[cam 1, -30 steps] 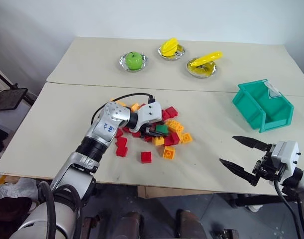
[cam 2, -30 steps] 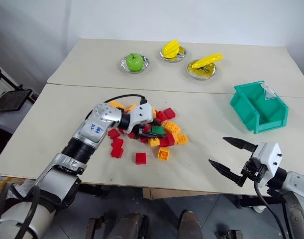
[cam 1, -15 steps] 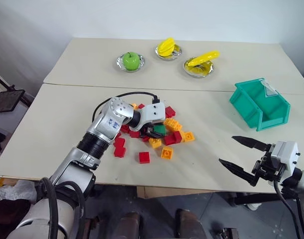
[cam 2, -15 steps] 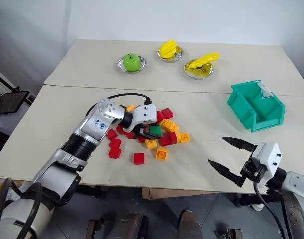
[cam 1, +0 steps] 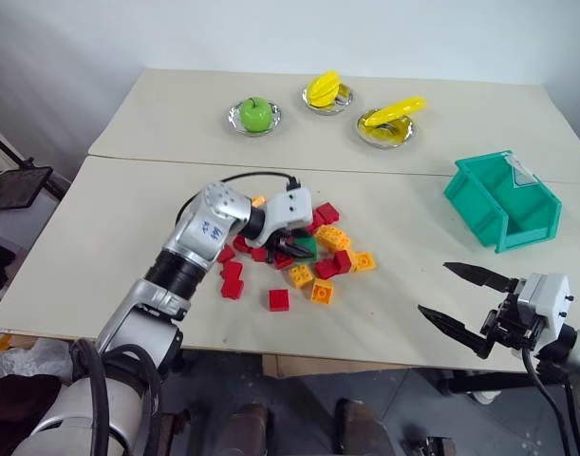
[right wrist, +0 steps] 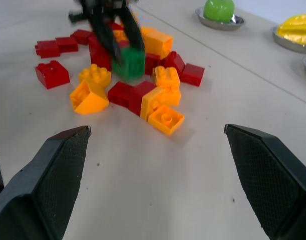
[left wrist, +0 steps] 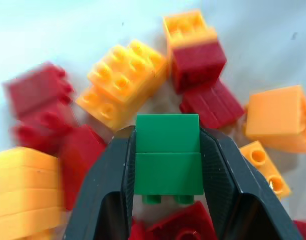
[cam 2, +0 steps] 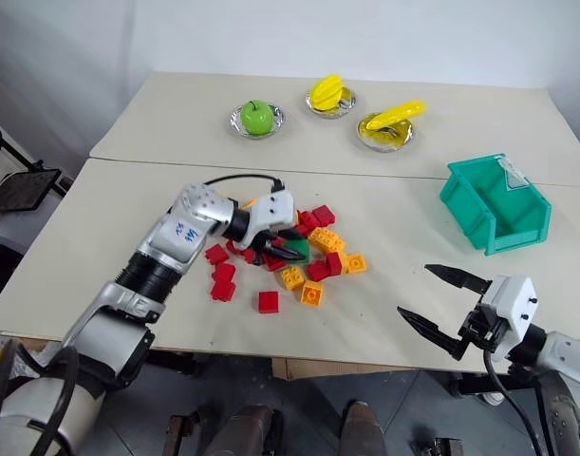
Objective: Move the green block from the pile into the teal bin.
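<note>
The tabletop (cam 1: 128, 247) is crossed by a seam beyond the left hand (left wrist: 168, 200). The teal bin (cam 1: 503, 200) is set well to that hand's right, beyond the right hand (cam 1: 460, 299), whose fingers are spread apart. The pile (cam 1: 308, 256) is scattered beneath the left hand, which is clamped on the green block (left wrist: 168, 160).

Your green block (left wrist: 167, 167), a small square studded brick, sits clamped between two black fingers (left wrist: 115, 185) just above the pile (cam 1: 308, 256) of red, yellow and orange bricks. The teal bin (cam 1: 503, 201) stands well apart, its open mouth up.
</note>
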Robot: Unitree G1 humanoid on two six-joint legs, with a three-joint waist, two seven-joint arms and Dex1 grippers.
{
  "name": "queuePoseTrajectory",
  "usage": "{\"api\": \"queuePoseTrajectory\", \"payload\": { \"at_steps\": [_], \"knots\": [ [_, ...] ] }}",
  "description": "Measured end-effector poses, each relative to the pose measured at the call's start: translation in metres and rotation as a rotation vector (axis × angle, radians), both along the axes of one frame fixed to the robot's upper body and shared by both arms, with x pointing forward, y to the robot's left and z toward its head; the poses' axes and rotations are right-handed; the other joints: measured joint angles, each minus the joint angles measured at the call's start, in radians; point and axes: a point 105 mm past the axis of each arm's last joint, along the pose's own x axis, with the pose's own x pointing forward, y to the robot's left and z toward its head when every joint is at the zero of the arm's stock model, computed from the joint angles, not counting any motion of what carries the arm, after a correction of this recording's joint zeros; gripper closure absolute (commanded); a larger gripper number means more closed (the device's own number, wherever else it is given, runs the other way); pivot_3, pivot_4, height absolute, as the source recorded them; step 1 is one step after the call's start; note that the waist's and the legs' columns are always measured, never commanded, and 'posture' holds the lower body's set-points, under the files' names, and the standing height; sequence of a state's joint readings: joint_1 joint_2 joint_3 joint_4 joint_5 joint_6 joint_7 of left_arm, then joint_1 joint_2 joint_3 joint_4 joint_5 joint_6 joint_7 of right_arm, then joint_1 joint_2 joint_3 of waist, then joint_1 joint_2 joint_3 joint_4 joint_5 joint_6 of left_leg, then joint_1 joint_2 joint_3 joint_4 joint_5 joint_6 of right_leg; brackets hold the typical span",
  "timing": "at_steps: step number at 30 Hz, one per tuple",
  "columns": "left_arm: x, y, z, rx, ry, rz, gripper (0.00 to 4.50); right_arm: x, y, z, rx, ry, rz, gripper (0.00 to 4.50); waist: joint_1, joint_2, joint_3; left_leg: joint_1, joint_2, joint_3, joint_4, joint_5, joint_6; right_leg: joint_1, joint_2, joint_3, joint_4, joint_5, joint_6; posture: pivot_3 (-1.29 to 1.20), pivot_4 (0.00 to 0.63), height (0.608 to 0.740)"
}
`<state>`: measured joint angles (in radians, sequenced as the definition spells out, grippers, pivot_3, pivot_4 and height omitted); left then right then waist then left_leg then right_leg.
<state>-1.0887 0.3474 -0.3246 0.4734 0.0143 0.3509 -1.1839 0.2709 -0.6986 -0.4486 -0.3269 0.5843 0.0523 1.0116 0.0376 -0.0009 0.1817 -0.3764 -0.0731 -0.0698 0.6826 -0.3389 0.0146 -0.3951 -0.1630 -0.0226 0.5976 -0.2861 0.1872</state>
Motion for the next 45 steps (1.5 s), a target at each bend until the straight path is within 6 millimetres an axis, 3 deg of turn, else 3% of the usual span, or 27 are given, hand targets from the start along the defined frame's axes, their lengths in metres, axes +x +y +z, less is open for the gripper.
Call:
{"api": "queuePoseTrajectory", "payload": {
  "at_steps": [3, 5, 8, 12, 14, 17, 20, 23, 27, 31, 35, 36, 41, 45],
  "knots": [
    [-0.011, -0.039, 0.053, -0.138, -0.053, -0.139, 3.04, -0.006, -0.02, 0.009, 0.011, -0.034, -0.106, 0.0, 0.015, 0.0, 0.0, 0.0, -0.001, 0.0, 0.0, -0.001, 0.002, 0.002, 0.0, -0.001, -0.004, 0.001, 0.001, 0.0, 0.15, 0.74],
    [-0.024, -0.07, 0.06, -0.155, -0.075, -0.257, 3.04, -0.013, -0.03, 0.013, 0.003, -0.054, -0.167, 0.0, 0.02, 0.0, 0.0, 0.001, -0.001, 0.001, 0.0, -0.002, 0.003, 0.004, 0.0, -0.001, -0.005, 0.001, 0.002, 0.0, 0.15, 0.74],
    [-0.037, -0.106, 0.025, -0.12, 0.005, -0.346, 3.04, -0.03, -0.049, 0.009, -0.002, -0.036, -0.276, 0.0, 0.017, 0.0, 0.0, 0.0, -0.001, 0.009, -0.001, -0.002, 0.004, 0.003, 0.0, -0.001, -0.007, 0.001, 0.002, 0.0, 0.15, 0.74],
    [-0.039, -0.136, -0.014, -0.073, 0.028, -0.327, 3.04, -0.054, -0.064, 0.0, -0.002, -0.01, -0.396, 0.0, 0.008, -0.001, 0.001, 0.001, 0.0, 0.014, -0.002, -0.002, 0.004, 0.001, 0.0, 0.0, -0.006, 0.001, 0.003, 0.0, 0.15, 0.74],
    [-0.038, -0.142, -0.031, -0.028, -0.015, -0.314, 3.04, -0.06, -0.064, -0.002, 0.008, -0.005, -0.419, 0.0, -0.001, -0.002, 0.001, 0.002, 0.001, 0.017, -0.002, -0.003, 0.005, 0.001, 0.0, 0.002, -0.006, 0.002, 0.003, 0.0, 0.15, 0.74],
    [-0.028, -0.135, -0.049, 0.004, -0.016, -0.248, 3.04, -0.068, -0.06, -0.004, 0.023, -0.009, -0.451, 0.0, -0.011, -0.003, 0.002, 0.004, 0.002, 0.014, -0.002, -0.003, 0.005, 0.001, 0.0, 0.005, -0.006, 0.002, 0.003, 0.0, 0.15, 0.74],
    [-0.025, -0.132, -0.056, 0.015, -0.011, -0.226, 2.05, -0.071, -0.056, -0.003, 0.028, -0.02, -0.457, 0.0, -0.01, -0.002, 0.001, 0.004, 0.001, 0.012, -0.002, -0.003, 0.006, 0.001, 0.0, 0.006, -0.005, 0.002, 0.004, 0.0, 0.15, 0.74],
    [-0.027, -0.132, -0.053, -0.007, -0.02, -0.25, 1.18, -0.07, -0.055, -0.002, 0.028, -0.024, -0.457, 0.0, -0.008, -0.002, 0.001, 0.004, 0.001, 0.012, -0.002, -0.004, 0.006, 0.001, 0.0, 0.006, -0.005, 0.002, 0.004, 0.0, 0.15, 0.74],
    [-0.026, -0.128, -0.025, -0.201, 0.02, -0.269, 1.18, -0.064, -0.052, 0.001, 0.024, -0.04, -0.418, 0.0, -0.008, -0.001, 0.001, 0.004, 0.001, 0.012, -0.001, -0.004, 0.006, 0.0, -0.001, 0.005, -0.005, 0.002, 0.004, 0.0, 0.15, 0.74],
    [-0.024, -0.101, 0.002, -0.343, -0.002, -0.34, 1.18, -0.055, -0.05, 0.006, 0.002, -0.05, -0.361, 0.0, -0.017, 0.0, 0.0, 0.005, 0.001, 0.013, -0.002, -0.004, 0.006, 0.0, -0.001, 0.006, -0.004, 0.002, 0.004, 0.0, 0.15, 0.74],
    [-0.014, -0.023, 0.012, -0.497, -0.078, -0.31, 0.34, -0.046, -0.054, 0.0, -0.006, -0.002, -0.319, 0.0, -0.036, 0.002, -0.001, 0.007, 0.004, 0.013, -0.003, -0.003, 0.005, 0.0, 0.0, 0.005, -0.002, 0.002, 0.003, 0.0, 0.15, 0.74],
    [-0.015, -0.002, 0.011, -0.522, -0.103, -0.288, 0.05, -0.042, -0.055, 0.0, -0.004, 0.007, -0.308, 0.0, -0.039, 0.003, -0.002, 0.006, 0.004, 0.012, -0.002, -0.003, 0.005, 0.0, 0.0, 0.005, -0.002, 0.002, 0.003, 0.0, 0.15, 0.74],
    [-0.037, 0.108, -0.023, -0.503, -0.11, -0.045, 0.02, -0.018, -0.05, 0.003, -0.036, 0.037, -0.198, 0.0, -0.039, 0.003, -0.002, 0.007, 0.008, 0.011, -0.001, -0.004, 0.005, 0.0, -0.001, 0.006, -0.001, 0.002, 0.003, 0.0, 0.15, 0.74],
    [-0.07, 0.161, -0.038, -0.476, -0.072, 0.13, 0.02, 0.012, -0.029, 0.008, -0.063, 0.042, -0.065, 0.0, -0.035, 0.003, -0.002, 0.006, 0.008, 0.009, 0.0, -0.004, 0.004, 0.001, -0.002, 0.005, -0.002, 0.002, 0.002, 0.0, 0.15, 0.74]
  ]
}}
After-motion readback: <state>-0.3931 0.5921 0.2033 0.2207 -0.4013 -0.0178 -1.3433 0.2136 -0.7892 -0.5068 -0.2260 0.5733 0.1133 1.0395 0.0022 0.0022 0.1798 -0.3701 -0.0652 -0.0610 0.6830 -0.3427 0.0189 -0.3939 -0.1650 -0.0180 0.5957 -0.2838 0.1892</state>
